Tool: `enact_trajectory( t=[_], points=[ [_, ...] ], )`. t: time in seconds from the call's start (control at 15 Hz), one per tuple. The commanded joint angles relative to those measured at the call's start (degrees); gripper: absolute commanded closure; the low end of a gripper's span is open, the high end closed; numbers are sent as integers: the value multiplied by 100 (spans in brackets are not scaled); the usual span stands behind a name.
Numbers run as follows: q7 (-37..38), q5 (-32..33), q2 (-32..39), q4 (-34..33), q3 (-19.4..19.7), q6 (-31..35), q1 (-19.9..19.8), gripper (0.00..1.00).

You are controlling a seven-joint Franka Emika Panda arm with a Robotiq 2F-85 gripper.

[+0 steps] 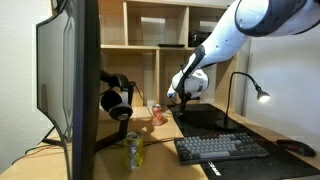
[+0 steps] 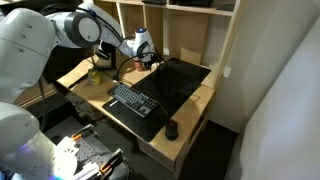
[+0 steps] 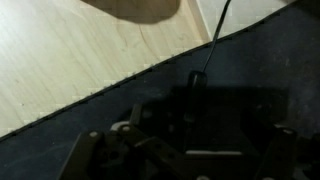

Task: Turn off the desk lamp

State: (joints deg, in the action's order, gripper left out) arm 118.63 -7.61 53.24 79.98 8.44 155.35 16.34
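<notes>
The desk lamp (image 1: 231,92) is a slim black gooseneck standing at the back of the black desk mat (image 1: 215,120). Its small head (image 1: 262,96) shines bright white. My gripper (image 1: 182,96) hangs low over the back of the mat, left of the lamp stem and apart from it. It also shows in an exterior view (image 2: 150,60). In the wrist view a thin black stem (image 3: 213,38) runs down to a small dark piece (image 3: 197,78) on the mat, just ahead of my dark, shadowed fingers (image 3: 198,140). They are open.
A monitor (image 1: 70,80) stands near the camera. Black headphones (image 1: 115,95) hang on a stand, with a red can (image 1: 158,113) and a yellow can (image 1: 134,150) nearby. A keyboard (image 1: 220,148) lies on the mat, and a mouse (image 2: 170,130) on the wood beside it. Wooden shelves (image 1: 160,35) rise behind.
</notes>
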Motion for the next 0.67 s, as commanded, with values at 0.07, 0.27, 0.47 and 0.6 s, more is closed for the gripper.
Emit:
enact_trajectory(
  t=[0.07,0.27,0.47,0.6],
  points=[
    [24,61,-9,5,-52,3,-45,0],
    [180,165,278,-251,103,-84,22,0],
    [500,111,749,-701,179,79,13,0],
    [580,20,989,-1021,55,157,-109,0]
  ],
)
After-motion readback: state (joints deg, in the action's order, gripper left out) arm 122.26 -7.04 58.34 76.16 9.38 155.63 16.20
